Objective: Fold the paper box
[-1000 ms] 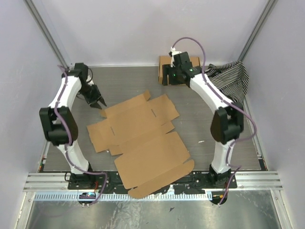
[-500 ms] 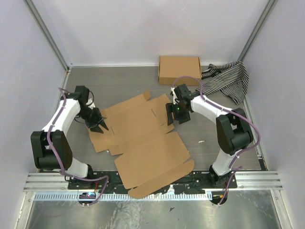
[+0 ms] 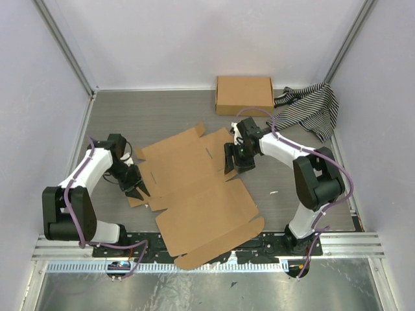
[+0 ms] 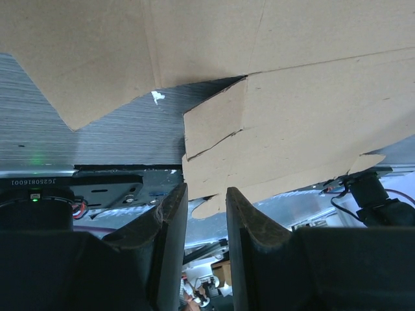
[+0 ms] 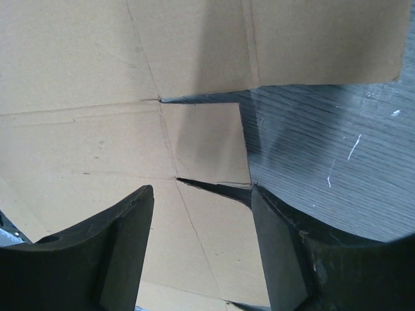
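**Both sets of jaws stood open at opposite edges of the unfolded paper box [image 3: 194,188].**

The left jaws were parted by a narrow gap and gripped nothing. The corner of a small side tab [image 4: 214,126] lay just at their tips. The right jaws were spread wide and held nothing, hovering astride another small tab [image 5: 207,142] on the sheet's right edge. The left arm [image 3: 91,172] reached in low from the near left, and the right arm [image 3: 279,148] bent in from the right. The paper box lay flat and open in the middle of the grey worktop [image 3: 162,110], with its largest panel hanging over the near edge. A formed cardboard box [image 3: 244,94] sat at the far side, just beyond the sheet. Just right of it lay a crumpled black-and-white striped cloth [image 3: 311,107].
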`<state>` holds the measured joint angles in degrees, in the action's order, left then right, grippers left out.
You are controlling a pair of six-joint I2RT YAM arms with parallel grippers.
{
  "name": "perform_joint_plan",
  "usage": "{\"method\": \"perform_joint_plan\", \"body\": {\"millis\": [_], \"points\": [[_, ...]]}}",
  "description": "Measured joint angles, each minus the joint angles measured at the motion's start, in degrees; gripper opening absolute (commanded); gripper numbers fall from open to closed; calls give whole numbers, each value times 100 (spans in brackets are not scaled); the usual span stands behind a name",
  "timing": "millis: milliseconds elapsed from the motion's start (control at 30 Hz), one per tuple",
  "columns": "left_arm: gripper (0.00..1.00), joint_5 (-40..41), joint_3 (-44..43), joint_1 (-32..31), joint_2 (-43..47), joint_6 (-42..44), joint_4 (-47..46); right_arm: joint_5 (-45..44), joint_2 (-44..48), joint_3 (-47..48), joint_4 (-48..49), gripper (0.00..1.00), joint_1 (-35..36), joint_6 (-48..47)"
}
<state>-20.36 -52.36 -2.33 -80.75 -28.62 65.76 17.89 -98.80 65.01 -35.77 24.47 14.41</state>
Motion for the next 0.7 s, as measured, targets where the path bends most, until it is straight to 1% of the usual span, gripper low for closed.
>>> {"method": "perform_joint_plan", "body": {"millis": [133,233,300,400,467,533,700], "points": [[36,9,0,-9,133,-15,28,-98,-168,0,44,67,0,83],[36,37,0,-11,140,-24,39,-160,-328,0,96,63,0,103],[35,57,0,-15,140,-37,42,-140,-422,2,133,55,0,107],[35,76,0,-26,131,-59,39,-11,-487,15,173,32,-11,105],[35,81,0,-35,127,-70,37,94,-505,33,184,22,-11,98],[35,85,0,-48,105,-105,31,221,-507,107,149,17,-9,140],[35,96,-11,-118,-76,-170,-28,160,-507,518,120,11,2,179]]}}
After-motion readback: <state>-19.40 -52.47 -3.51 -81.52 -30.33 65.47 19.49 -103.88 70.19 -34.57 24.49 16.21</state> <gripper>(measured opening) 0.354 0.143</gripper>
